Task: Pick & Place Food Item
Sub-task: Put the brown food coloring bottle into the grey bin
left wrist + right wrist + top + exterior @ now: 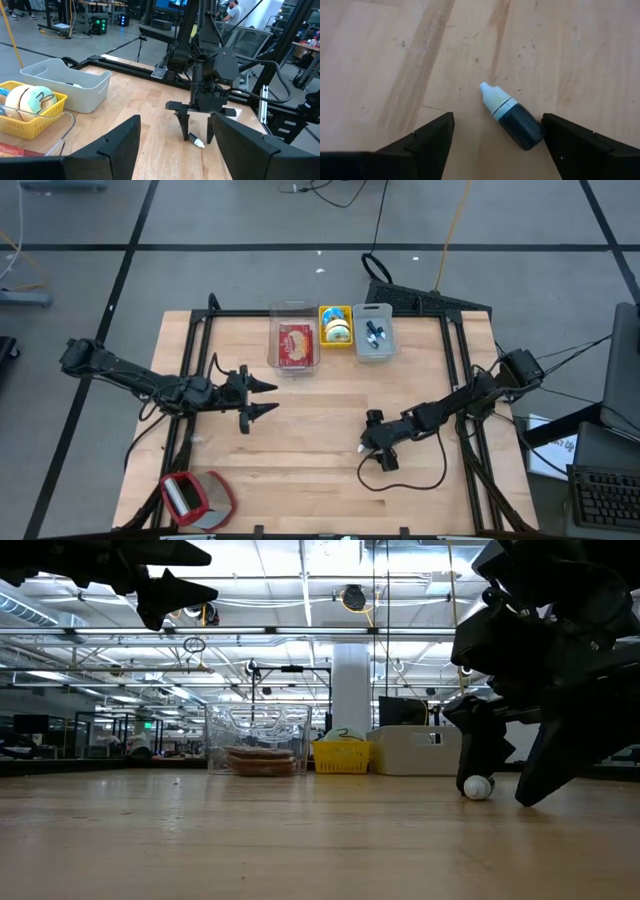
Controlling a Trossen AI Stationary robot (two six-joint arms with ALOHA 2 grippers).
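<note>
Right pincer point(495, 145) hung spread astride a small dropper bottle point(513, 116) lying low in the frame.
Fingers straddled it, apparently readying a grasp; left pincer point(262, 398), also spread, waited mid-left above the bench point(320, 430).

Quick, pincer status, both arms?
Left pincer: open, holding nothing, raised above the table.
Right pincer: open, low over the small dark dropper bottle lying between its fingers, not gripped.

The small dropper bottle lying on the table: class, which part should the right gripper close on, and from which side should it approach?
Grip the dark body of the dropper bottle, not its tapered white cap. It lies flat on its side between the open fingers of the right gripper, so come down from above, fingers across its width.
</note>
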